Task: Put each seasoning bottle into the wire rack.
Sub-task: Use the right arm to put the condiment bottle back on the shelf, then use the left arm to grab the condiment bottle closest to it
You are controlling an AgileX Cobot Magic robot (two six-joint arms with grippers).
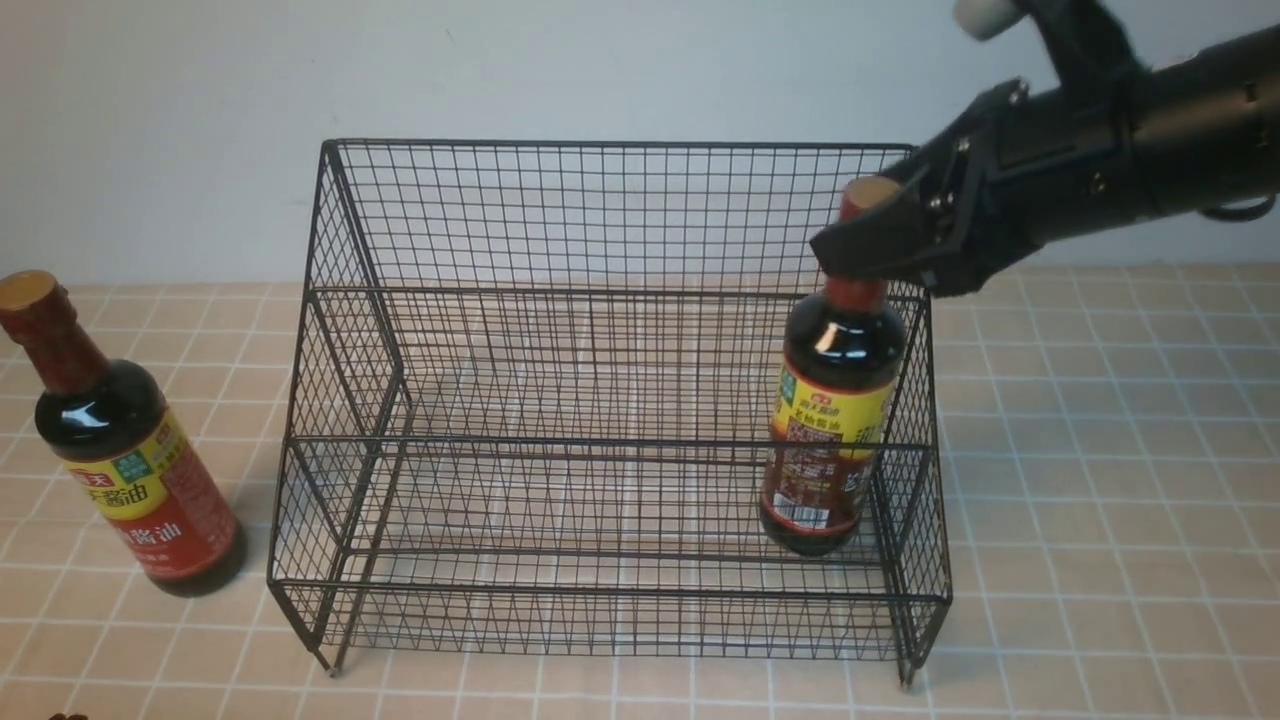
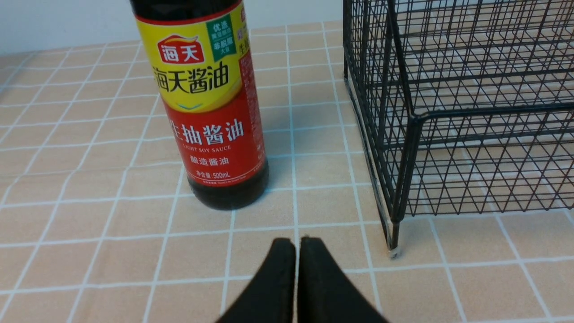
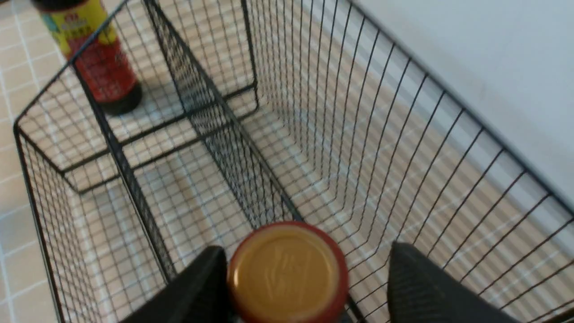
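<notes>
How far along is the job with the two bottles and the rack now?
About halfway. Done: the brown-label bottle stands in the wire rack, on its middle tier. In hand: the right tool sits open around its cap. Left: the red-label bottle stands on the table beside the rack, with the left tool shut before it.

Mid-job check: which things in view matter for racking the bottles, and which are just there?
Job:
wire rack
brown-label bottle, inside rack, right end
red-label bottle, outside, left of rack
right hand, open around the racked bottle's top
left hand, shut

Just there:
tiled table cover
wall
</notes>
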